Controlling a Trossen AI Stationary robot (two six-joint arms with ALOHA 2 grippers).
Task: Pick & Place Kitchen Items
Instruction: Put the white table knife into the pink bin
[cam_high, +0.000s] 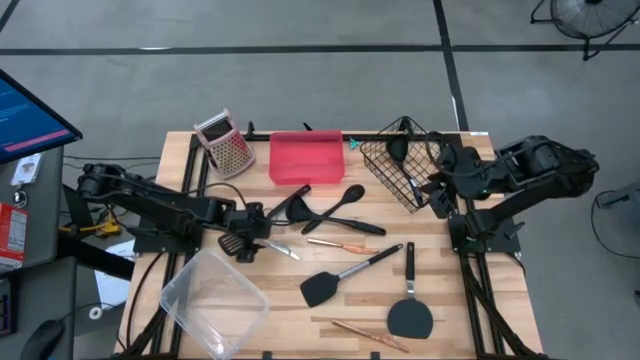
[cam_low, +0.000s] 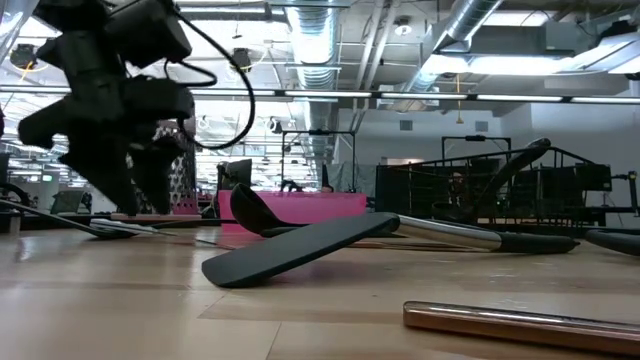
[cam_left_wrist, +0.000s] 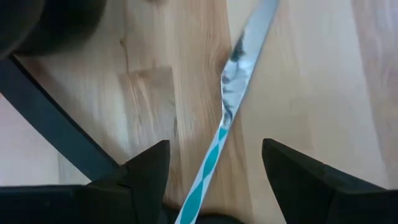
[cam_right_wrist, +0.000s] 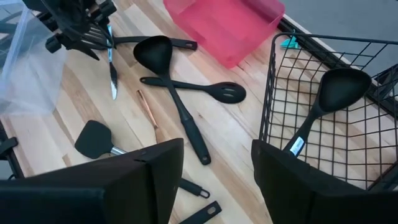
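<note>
Wooden table (cam_left_wrist: 155, 93); teal-striped silver utensil (cam_left_wrist: 230, 106) between open left hand (cam_left_wrist: 214, 180) fingers.

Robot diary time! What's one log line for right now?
left gripper: open over silver knife | right gripper: open by wire basket | ladle: in basket

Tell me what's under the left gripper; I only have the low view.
Observer: The left gripper has its fingers open astride a thin silver utensil with a teal-striped handle.
Operator: I can't make out what's in the wire basket.
Observer: One black ladle lies in the wire basket.
Operator: And the right gripper?
Observer: The right gripper is open, at the basket's edge.
</note>
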